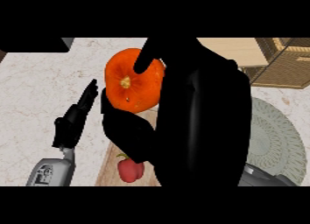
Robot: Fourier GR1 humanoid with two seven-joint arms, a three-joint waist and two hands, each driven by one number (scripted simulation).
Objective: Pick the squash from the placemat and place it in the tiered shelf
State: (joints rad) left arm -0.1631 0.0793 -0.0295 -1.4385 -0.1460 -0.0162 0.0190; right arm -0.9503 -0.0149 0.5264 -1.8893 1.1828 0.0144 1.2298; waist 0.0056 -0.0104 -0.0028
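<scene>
The squash [133, 83], a bright orange, rounded one with a pale stem scar in the middle of its face, sits in the upper centre of the head view, lifted up close to the camera and held by the right hand [196, 118]. That hand fills the middle of the view as a large black mass. One finger [146, 59] curls over the squash's upper right edge, and the thumb [122, 124] comes round beneath its lower edge, so the squash is pinched between them. The rest of the hand hides the squash's right side.

Below the squash, partly covered by the hand, lies a wooden cutting board [109, 168] with a red bell pepper [130, 169] on it, green stalk at its top. To the right of the hand lies the placemat [280, 140], round, woven and grey-green, flat on the pale marbled counter [28, 100].

At the upper right stands the tiered shelf [290, 65], a wicker-sided unit with a light wooden top, well apart from the squash.

The left hand [73, 122] shows at the view's left, fingers straight, pressed together and pointing up, holding nothing, on its grey forearm [51, 173].
</scene>
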